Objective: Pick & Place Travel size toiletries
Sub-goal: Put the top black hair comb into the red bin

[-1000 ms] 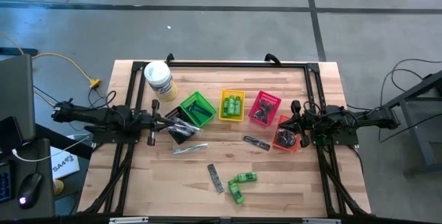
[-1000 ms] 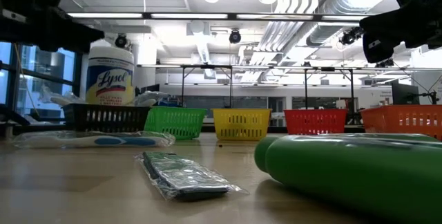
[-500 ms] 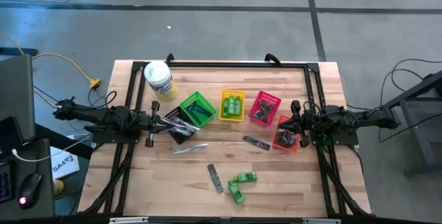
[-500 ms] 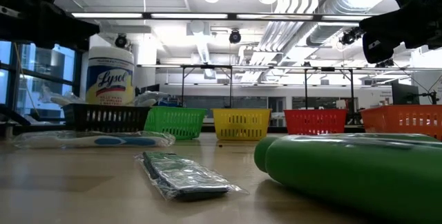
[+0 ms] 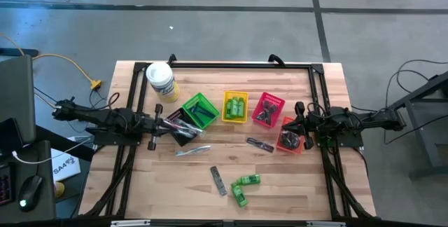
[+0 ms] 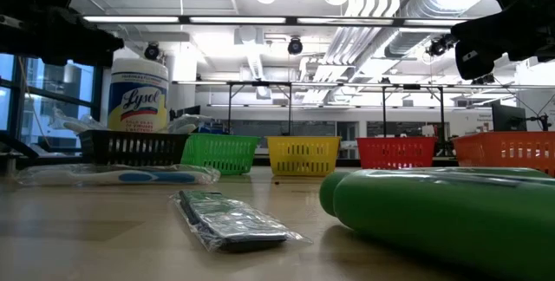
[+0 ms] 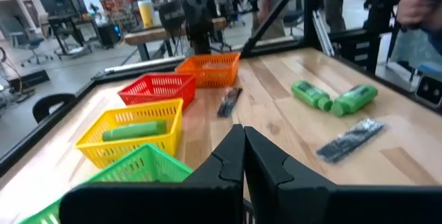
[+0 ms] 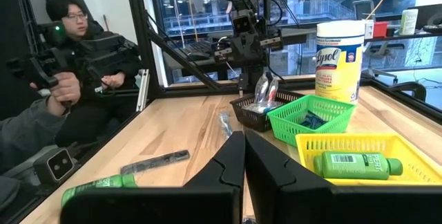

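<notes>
While several toiletries already lie in the row of small baskets, the sorting looks only partly done. Green mini bottles [image 5: 236,106] sit in the yellow basket [image 5: 235,116], dark packets fill the pink basket [image 5: 268,109] and the orange basket [image 5: 290,135], and clear-wrapped sticks poke out of the black basket [image 5: 179,125].

Loose on the wooden table [image 5: 301,185] remain two green bottles [image 5: 244,188] lying together, a dark flat comb [image 5: 218,180] beside them, another wrapped comb [image 5: 260,144] near the orange basket, and a wrapped blue-and-white toothbrush [image 5: 192,150] below the black basket.

Left gripper [image 5: 152,122] hangs by the black basket, right gripper [image 5: 302,124] over the orange one; both have their jaws pressed together on nothing.

What lies in the green basket [image 5: 199,111] is hard to identify. A person seated beyond the table holds a controller.
</notes>
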Tool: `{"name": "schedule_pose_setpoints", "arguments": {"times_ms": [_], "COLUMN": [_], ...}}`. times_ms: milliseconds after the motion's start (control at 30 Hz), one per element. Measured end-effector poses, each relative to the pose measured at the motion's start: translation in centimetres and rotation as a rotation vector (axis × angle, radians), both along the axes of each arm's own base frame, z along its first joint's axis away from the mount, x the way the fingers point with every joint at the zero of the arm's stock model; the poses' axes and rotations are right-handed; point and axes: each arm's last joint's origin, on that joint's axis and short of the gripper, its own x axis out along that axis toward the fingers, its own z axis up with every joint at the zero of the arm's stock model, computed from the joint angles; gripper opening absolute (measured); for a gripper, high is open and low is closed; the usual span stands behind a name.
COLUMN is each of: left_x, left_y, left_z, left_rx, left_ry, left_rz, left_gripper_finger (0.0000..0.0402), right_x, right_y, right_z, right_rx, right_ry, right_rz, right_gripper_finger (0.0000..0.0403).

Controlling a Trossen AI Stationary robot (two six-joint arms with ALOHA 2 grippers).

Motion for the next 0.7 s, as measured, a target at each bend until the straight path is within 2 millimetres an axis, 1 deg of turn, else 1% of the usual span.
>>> {"name": "schedule_pose_setpoints", "arguments": {"times_ms": [167,300,700], "left_x": [0.4,0.7,0.7], "left_y": [-0.1,-0.1,-0.1], "left_z": [-0.7,-1.3,-1.0], "left_rx": [0.0,-0.01,-0.013], "left_ry": [0.071,0.074,0.039], "left_rz": [0.002,0.004,0.007], "left_gripper_finger": [0.0,0.0,0.0], "right_x": [0.0,0.0,0.0], "right_y": [0.0,0.0,0.0], "right_z": [0.0,0.0,0.0], "right_rx": [0.001,0.001,0.001], "right_ry": [0.0,0.001,0.001], "right_rz": [0.0,0.001,0.001], "right_gripper_finger": [0.0003,0.0003,0.0003]}}
